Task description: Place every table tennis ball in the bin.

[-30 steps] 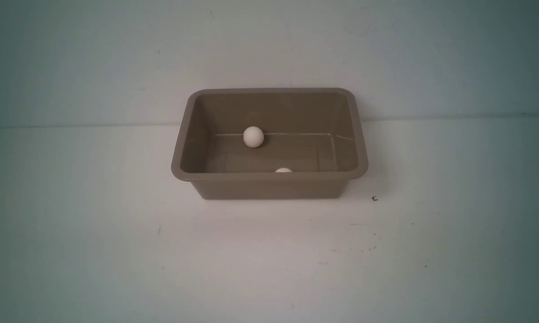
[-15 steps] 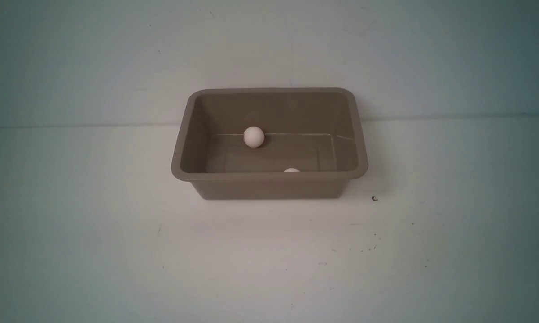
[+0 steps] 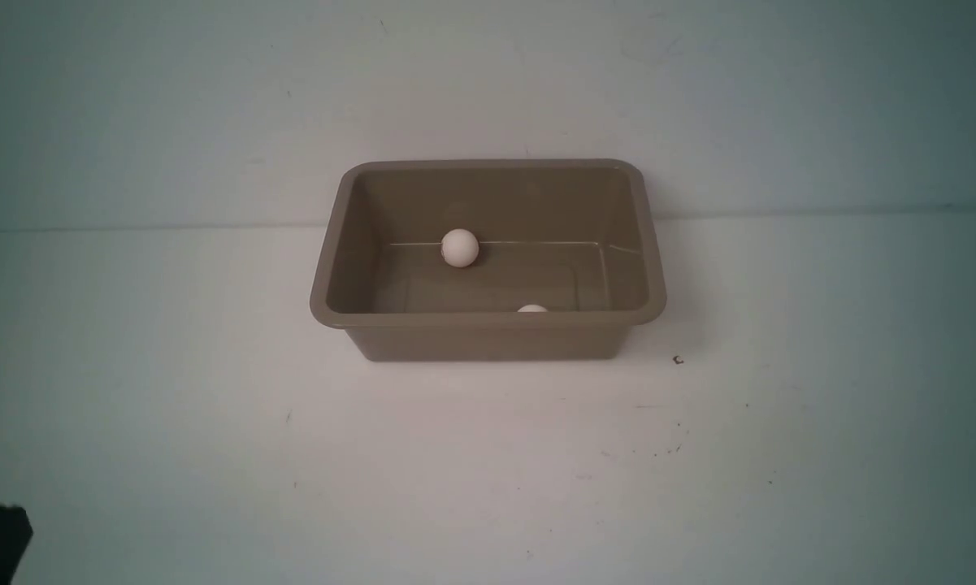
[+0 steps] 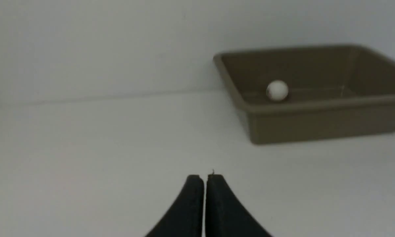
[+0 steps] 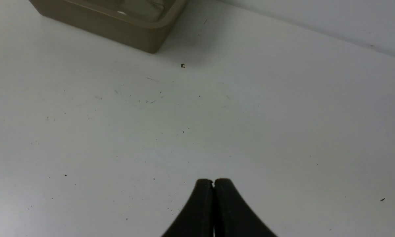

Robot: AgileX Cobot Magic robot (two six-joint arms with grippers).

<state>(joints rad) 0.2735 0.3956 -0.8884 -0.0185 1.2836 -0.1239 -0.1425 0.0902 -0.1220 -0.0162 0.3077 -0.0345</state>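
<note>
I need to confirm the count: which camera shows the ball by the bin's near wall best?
The front view: the ball peeks as a white sliver above the bin's near rim. The right wrist view shows only a faint white glint inside the bin. The left wrist view hides it; only the other ball shows.

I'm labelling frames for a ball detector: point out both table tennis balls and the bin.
Far ball (image 3: 459, 247), front view: centre of its visible face.
Near ball (image 3: 532, 309), front view: top sliver showing above the front rim.
Bin (image 3: 488, 318), front view: front rim.
</note>
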